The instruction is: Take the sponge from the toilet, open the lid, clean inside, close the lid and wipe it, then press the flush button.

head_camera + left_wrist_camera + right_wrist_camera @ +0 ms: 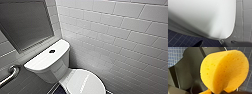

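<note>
The sponge (224, 70) hung in the right gripper (218, 92), a yellow-orange block buckled into a curve above the grid of floor tiles (174, 54). That bend was the tell: I judged the grip closed tight on its lower edge, pinching it so it would not slip once scrubbing started. The fingers were mostly hidden under the foam, so I could not tell how narrow the gap was. The bulk of the sponge stood out past them, free to meet a surface. Over on the toilet (53, 72), the lid (85, 83) lay flat down on the bowl, not yet opened. The flush button (51, 51) sat dark in the middle of the cistern top (42, 62), 1 small target beside the white tiled wall (120, 32).
</note>
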Tool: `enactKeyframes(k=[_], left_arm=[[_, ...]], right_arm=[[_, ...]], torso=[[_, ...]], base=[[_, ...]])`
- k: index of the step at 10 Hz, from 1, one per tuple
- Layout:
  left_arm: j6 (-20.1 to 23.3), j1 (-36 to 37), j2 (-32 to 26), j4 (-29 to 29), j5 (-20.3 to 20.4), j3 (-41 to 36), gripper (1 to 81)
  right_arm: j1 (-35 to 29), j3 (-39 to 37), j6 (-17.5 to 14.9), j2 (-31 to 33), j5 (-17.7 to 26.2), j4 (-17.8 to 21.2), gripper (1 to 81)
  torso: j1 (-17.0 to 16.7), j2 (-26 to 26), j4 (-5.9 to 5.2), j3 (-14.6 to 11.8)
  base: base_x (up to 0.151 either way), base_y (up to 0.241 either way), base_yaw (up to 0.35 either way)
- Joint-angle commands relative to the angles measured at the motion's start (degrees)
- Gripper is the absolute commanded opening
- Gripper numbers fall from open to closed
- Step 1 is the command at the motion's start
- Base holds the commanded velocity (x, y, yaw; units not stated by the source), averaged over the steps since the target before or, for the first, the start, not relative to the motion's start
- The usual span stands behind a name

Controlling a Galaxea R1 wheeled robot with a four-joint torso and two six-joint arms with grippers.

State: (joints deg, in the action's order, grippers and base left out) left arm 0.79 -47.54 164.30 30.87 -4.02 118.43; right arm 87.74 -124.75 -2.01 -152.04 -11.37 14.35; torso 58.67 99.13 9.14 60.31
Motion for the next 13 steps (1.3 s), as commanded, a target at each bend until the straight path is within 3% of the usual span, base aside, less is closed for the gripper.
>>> enactKeyframes(k=[1,5,7,13], left_arm=[[-2.73,6.71,1.38,0.77,-3.01,-1.62,81.1],[-6.68,7.07,1.65,0.77,-1.69,-1.71,81.1],[-11.84,7.41,1.3,0.77,-1.51,-1.62,81.1],[-18.89,9.26,0.59,0.86,-1.43,-2.77,81.1]], right_arm=[[-0.41,0.39,0.08,1.54,4.25,-0.46,1.0],[-0.41,0.13,0.25,1.54,4.17,-0.2,1.0],[-0.49,0.04,0.34,1.28,4.17,-0.11,1.0],[-0.93,-0.14,0.34,1.28,4.25,-0.03,1.0]], torso=[[0.0,0.0,0.0,0.0],[0.02,0.0,0.0,0.0],[0.02,0.0,0.0,0.0],[0.02,0.0,0.0,0.0]], base=[[0.0,0.0,0.0],[0.0,0.0,0.0],[0.0,0.0,0.0],[0.0,0.0,0.0]])
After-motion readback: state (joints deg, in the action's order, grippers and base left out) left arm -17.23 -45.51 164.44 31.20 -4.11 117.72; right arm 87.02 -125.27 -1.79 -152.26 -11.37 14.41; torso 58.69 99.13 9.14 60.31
